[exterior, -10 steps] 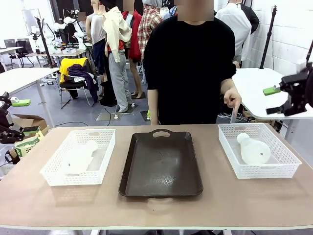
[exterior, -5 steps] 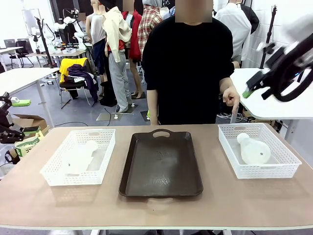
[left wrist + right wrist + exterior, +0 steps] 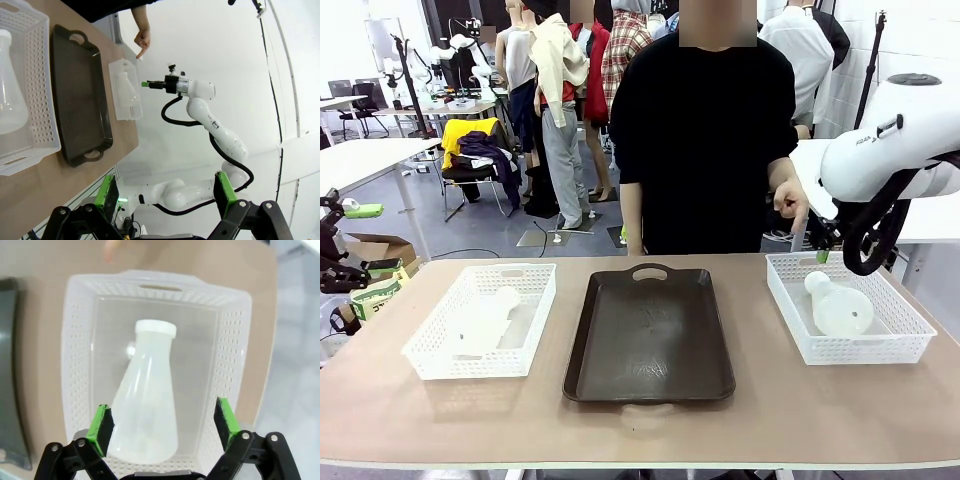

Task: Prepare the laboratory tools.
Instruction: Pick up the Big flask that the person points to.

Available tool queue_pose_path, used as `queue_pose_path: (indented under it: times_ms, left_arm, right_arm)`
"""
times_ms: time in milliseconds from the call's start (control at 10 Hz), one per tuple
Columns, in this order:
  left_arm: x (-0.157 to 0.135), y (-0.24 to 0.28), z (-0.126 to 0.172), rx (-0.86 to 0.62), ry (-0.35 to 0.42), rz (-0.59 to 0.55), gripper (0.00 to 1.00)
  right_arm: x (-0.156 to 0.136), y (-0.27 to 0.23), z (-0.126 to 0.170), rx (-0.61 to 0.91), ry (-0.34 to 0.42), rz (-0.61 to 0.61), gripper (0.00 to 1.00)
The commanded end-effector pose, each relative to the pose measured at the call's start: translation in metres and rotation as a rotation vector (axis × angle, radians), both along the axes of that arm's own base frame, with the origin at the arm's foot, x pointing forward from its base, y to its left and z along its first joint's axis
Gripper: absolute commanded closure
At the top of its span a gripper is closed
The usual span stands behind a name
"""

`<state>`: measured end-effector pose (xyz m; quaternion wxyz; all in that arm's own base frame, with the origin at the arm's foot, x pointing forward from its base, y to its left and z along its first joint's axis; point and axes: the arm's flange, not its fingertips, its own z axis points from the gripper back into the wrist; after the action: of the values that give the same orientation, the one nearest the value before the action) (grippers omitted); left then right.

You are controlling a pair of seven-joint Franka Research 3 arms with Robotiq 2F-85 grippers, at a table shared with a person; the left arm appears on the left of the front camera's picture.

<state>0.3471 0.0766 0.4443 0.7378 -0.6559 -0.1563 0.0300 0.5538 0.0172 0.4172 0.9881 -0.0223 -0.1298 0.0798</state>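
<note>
- Dark tray is taken as the reference; it is set at the middle of the counter, with one handle towards the person.
- Left of the tray, just beside it, a white mesh basket is placed. The first flask is seen lying on its side in it.
- Right of the tray, a second mesh basket is placed. The second flask is laid on its side in it, neck towards the far side.
- Right pincer is held above the basket right of the tray, looking down on the second flask. Its green pads are spread wide apart, with nothing gripped. No contact with the flask is seen.
- Left pincer is kept well left of the tray, off the counter edge. Its fingers are parted and nothing is held.
- The person's hand is noted beyond the tray's far right corner, one finger pointed down at the far rim of the second basket.
</note>
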Motion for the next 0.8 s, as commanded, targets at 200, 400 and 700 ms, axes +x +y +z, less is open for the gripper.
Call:
queue_pose_path:
  times_ms: [200,400,700]
  left_arm:
    - [-0.002,0.001,0.001,0.0,-0.009,-0.01,0.0]
    - [-0.002,0.001,0.001,0.0,-0.009,-0.01,0.0]
    - [-0.002,0.001,0.001,0.0,-0.009,-0.01,0.0]
  right_arm:
    - [0.036,0.005,-0.018,0.002,0.109,-0.084,0.0]
    - [0.046,0.007,-0.032,-0.001,0.147,-0.097,0.0]
    - [0.053,0.008,-0.05,0.001,0.182,-0.128,0.0]
